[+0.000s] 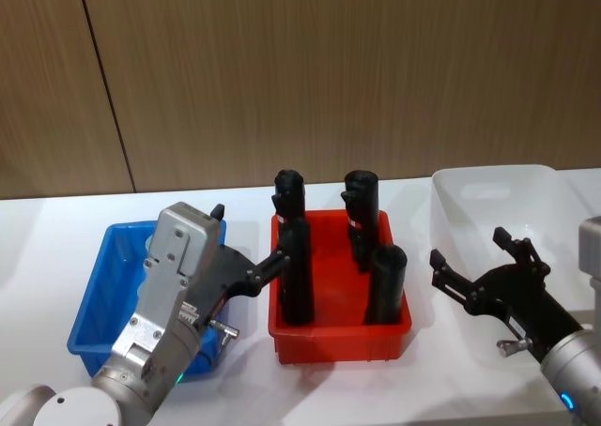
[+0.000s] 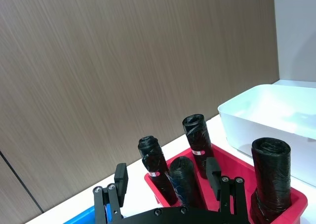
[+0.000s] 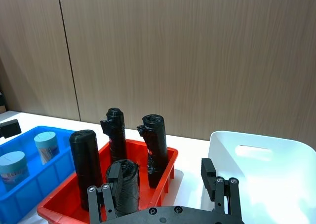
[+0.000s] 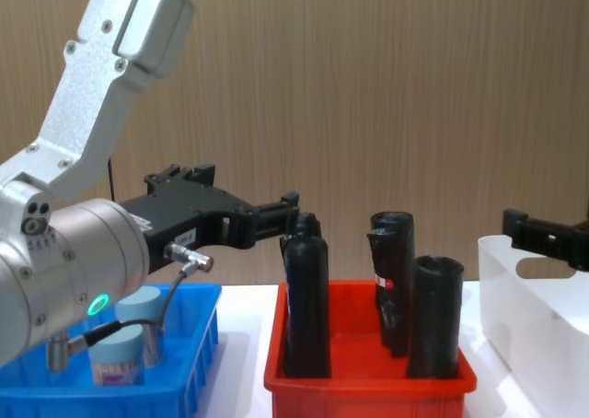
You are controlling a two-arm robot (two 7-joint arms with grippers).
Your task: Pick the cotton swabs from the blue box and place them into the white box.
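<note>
Blue box (image 1: 111,285) sits on the white bench (image 1: 38,229) at the robot's left, the red bin (image 1: 338,343) is in the middle, and the white box (image 1: 554,210) is at the right.

Count:
- **Cotton swabs (image 3: 47,144):** two upright jars with pale lids, both inside the blue box. They are read from the right wrist and chest views; in the head view the left arm covers that part of the box.
- **Black rolls (image 1: 297,276):** four, all upright in the red bin.

Left gripper (image 1: 246,241) hovers above the blue box's side nearest the red bin. Its fingers are spread apart and hold nothing. In the left wrist view they frame the rolls.

Right gripper (image 1: 470,248) hangs near the white box's front-left corner, beside the red bin. Its fingers are likewise apart and empty.
</note>
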